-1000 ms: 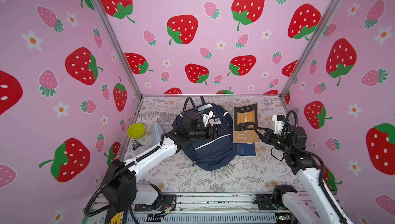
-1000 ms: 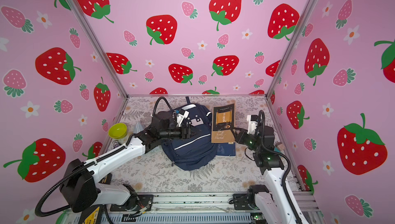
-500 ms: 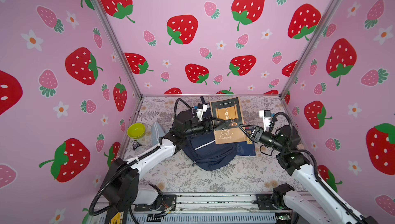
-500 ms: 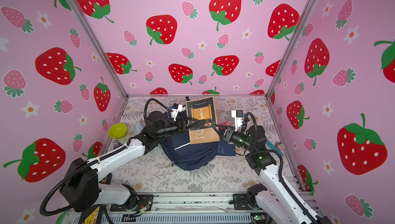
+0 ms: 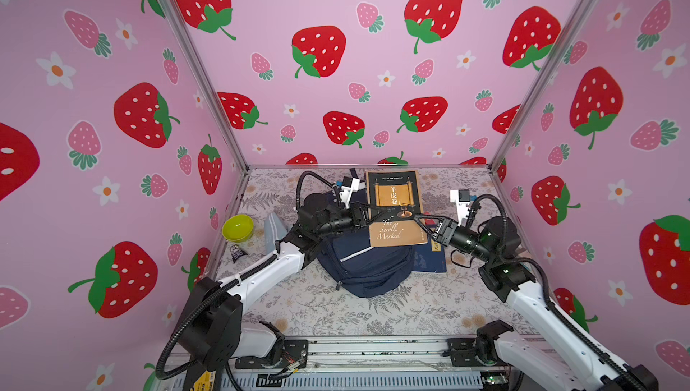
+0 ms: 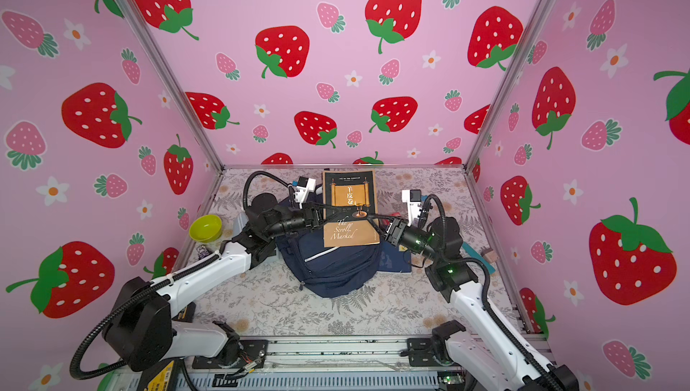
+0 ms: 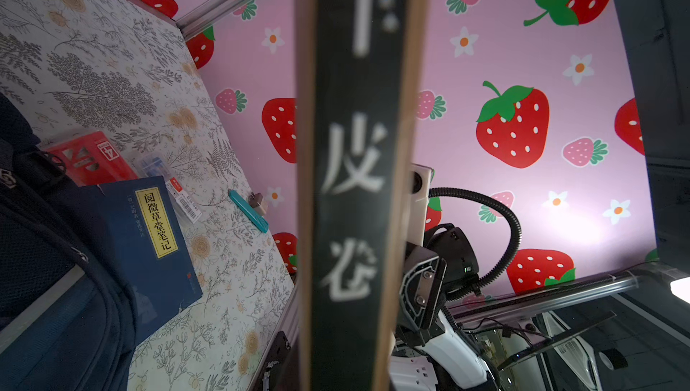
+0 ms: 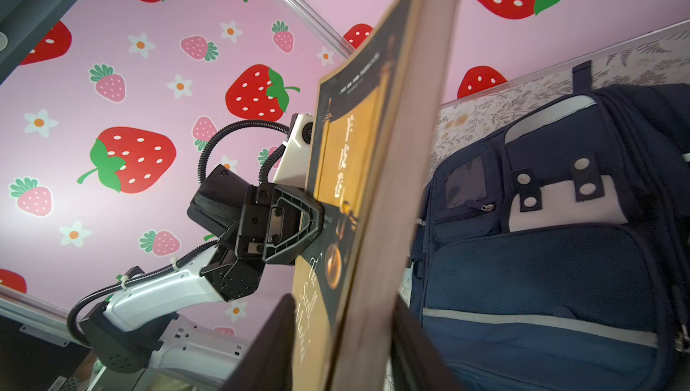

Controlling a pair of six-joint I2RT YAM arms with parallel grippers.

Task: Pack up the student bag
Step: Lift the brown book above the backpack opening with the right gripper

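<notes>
Student bag (image 5: pixel 367 271), soft navy fabric, slumped, rounded

The left arm (image 5: pixel 261 277) and right arm (image 5: pixel 530 295) reach inward, meeting mid-air; the left hand (image 5: pixel 377 210) pinches a book (image 5: pixel 392 191) by its edge; the right hand (image 5: pixel 410 217) straddles the opposite edge, grip unclear.

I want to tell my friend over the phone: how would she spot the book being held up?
Find the navy backpack in the middle of the flowery table. Over it the left gripper holds a book. Its black-and-tan cover reads "The Scroll Marked", unlike the dark blue book lying flat beside the bag.
</notes>
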